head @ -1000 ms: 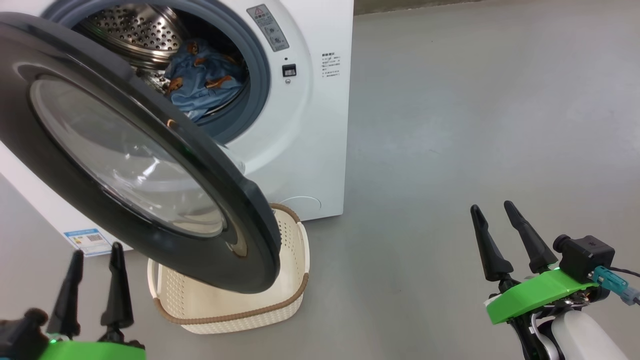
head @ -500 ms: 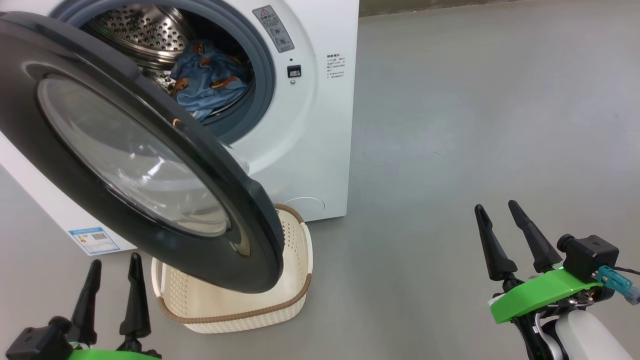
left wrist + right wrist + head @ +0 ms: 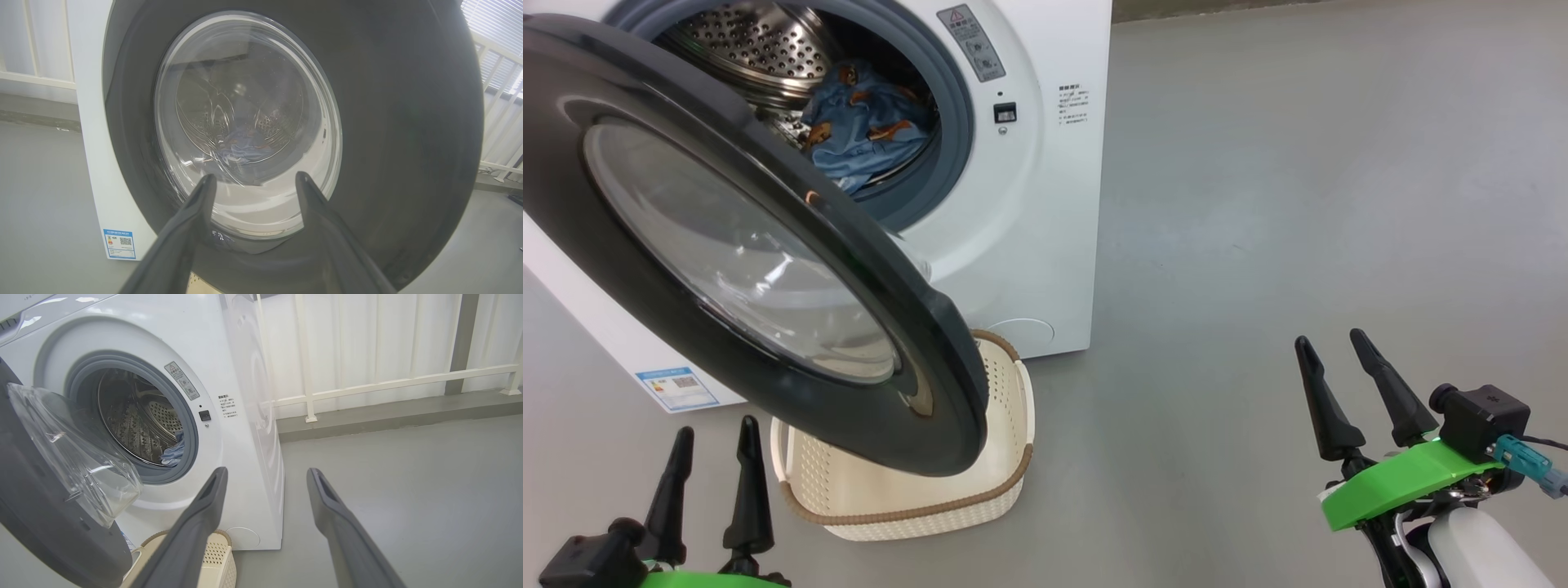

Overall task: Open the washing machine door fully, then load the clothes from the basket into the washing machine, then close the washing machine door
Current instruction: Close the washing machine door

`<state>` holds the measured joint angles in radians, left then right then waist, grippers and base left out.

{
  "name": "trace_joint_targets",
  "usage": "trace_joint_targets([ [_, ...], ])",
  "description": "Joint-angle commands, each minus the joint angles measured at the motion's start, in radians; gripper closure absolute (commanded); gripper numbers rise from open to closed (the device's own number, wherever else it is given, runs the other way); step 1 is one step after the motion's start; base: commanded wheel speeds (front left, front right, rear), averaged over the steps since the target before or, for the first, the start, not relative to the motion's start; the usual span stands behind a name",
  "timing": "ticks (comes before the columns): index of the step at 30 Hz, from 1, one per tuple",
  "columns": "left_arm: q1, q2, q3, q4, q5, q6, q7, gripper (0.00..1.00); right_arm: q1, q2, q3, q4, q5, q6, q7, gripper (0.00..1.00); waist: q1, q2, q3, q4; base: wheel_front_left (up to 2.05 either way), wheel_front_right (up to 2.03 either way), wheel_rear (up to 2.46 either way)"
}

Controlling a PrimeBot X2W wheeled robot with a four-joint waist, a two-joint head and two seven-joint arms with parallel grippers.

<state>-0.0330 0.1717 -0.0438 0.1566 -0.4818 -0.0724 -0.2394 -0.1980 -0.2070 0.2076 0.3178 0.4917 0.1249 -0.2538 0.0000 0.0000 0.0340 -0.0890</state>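
Glossy black washing machine door stands part-open above cream basket on floor. Blue clothes lie inside washing machine drum. Left pincer, right pincer: both spread wide, gripping nothing, apart from door.

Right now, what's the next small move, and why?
Probably ease the open, empty left end effector forward onto the black outer face of the washing machine door and begin pushing it shut. The light-blue clothes lie in the drum, what shows of the basket is empty, and the door hangs open over it, right ahead of that end effector.
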Motion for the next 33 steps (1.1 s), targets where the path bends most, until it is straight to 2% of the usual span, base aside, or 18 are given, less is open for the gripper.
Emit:
trace_joint_targets([
  [1, -0.02, 0.016, 0.03, -0.018, 0.012, 0.004, -0.015, 0.0, -0.017, -0.013, 0.019, -0.022, -0.006, 0.006, -0.008, 0.0, 0.0, 0.0, 0.0, 0.0, 0.0, 0.0, 0.0],
  [12, -0.026, 0.013, 0.028, -0.019, 0.01, 0.002, -0.018, 0.0, -0.024, -0.017, 0.017, -0.018, -0.007, 0.006, -0.008, 0.0, 0.0, 0.0, 0.01, 0.016, 0.0, 0.0, 0.0],
  [13, -0.027, 0.012, 0.027, -0.019, 0.01, 0.002, -0.018, 0.0, -0.029, -0.02, 0.017, -0.016, -0.006, 0.006, -0.008, 0.09, 0.0, 0.0, 0.012, 0.021, 0.0, 0.0, 0.0],
  [15, -0.028, 0.011, 0.026, -0.017, 0.009, 0.001, -0.018, 0.0, -0.041, -0.026, 0.019, -0.012, -0.004, 0.006, -0.008, 0.52, 0.0, 0.0, 0.016, 0.031, 0.0, 0.0, 0.0],
  [16, -0.029, 0.01, 0.024, -0.016, 0.009, 0.0, -0.019, 0.0, -0.047, -0.027, 0.019, -0.012, -0.003, 0.006, -0.008, 0.58, 0.0, 0.0, 0.018, 0.037, 0.0, 0.0, 0.0],
  [17, -0.03, 0.009, 0.023, -0.015, 0.009, 0.0, -0.019, 0.0, -0.053, -0.028, 0.022, -0.012, -0.002, 0.006, -0.008, 0.7, 0.0, 0.0, 0.019, 0.043, 0.0, 0.0, 0.0],
  [18, -0.031, 0.009, 0.021, -0.014, 0.009, 0.0, -0.019, 0.0, -0.059, -0.028, 0.026, -0.011, -0.002, 0.006, -0.008, 0.91, 0.0, 0.0, 0.021, 0.05, 0.0, 0.0, 0.0],
  [19, -0.032, 0.007, 0.019, -0.013, 0.009, -0.001, -0.019, 0.0, -0.065, -0.028, 0.032, -0.011, 0.0, 0.006, -0.008, 1.0, 0.0, 0.0, 0.024, 0.058, 0.0, 0.0, 0.0],
  [25, -0.035, -0.001, 0.012, -0.004, 0.008, -0.002, -0.02, 0.0, -0.09, -0.011, 0.057, -0.044, 0.021, 0.006, -0.008, 1.0, 0.0, 0.0, 0.03, 0.117, 0.0, 0.0, 0.0],
  [33, -0.031, -0.009, 0.005, 0.011, 0.006, -0.004, -0.021, 0.0, -0.112, 0.002, 0.085, -0.183, 0.026, 0.006, -0.008, 1.0, 0.0, 0.0, 0.02, 0.203, 0.0, 0.0, 0.0],
])
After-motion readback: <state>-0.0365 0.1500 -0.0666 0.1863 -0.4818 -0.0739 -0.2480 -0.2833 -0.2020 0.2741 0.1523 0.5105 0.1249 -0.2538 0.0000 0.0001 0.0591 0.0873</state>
